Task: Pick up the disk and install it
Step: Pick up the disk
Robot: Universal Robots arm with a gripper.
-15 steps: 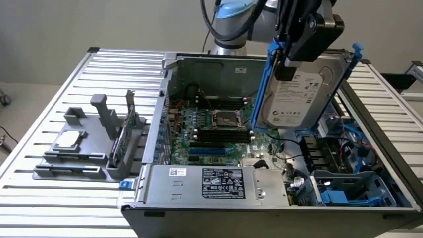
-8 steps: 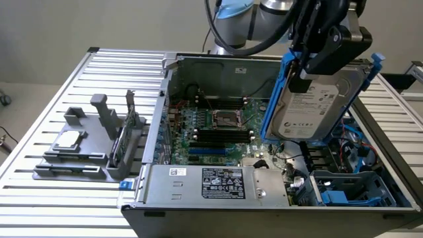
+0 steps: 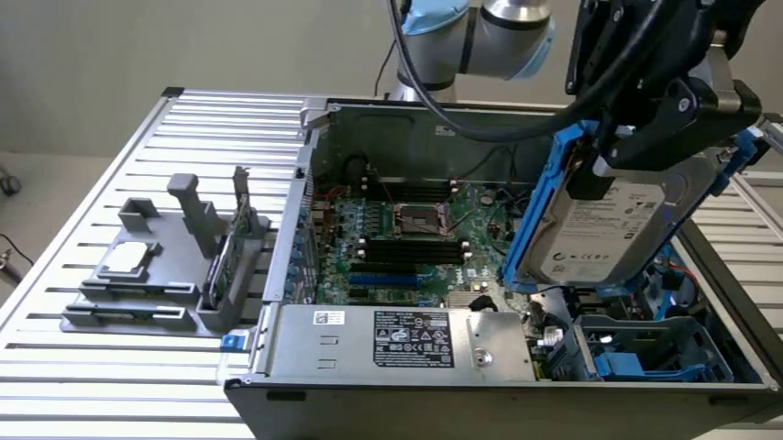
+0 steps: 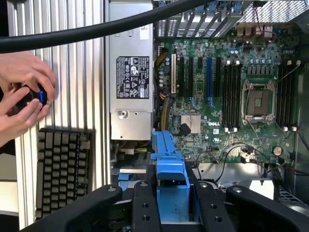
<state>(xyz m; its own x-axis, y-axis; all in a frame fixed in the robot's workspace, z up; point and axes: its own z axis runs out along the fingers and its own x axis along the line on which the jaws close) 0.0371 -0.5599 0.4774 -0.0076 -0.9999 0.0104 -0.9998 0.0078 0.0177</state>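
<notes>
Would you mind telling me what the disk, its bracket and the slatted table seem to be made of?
The disk looks like bare metal: dull silver-grey casing under a white paper-like label. Its bracket is probably moulded plastic: uniform bright blue, slightly glossy. The slatted table appears to be extruded aluminium: pale, matte, evenly grooved profiles.

disk [image 4: 169, 157] in tool [image 4: 172, 187], motherboard [image 4: 227, 58] beyond

One disk [image 3: 612, 229], one computer case [image 3: 490, 410], one power supply [image 3: 391, 339], one keyboard [image 4: 63, 169].
</notes>
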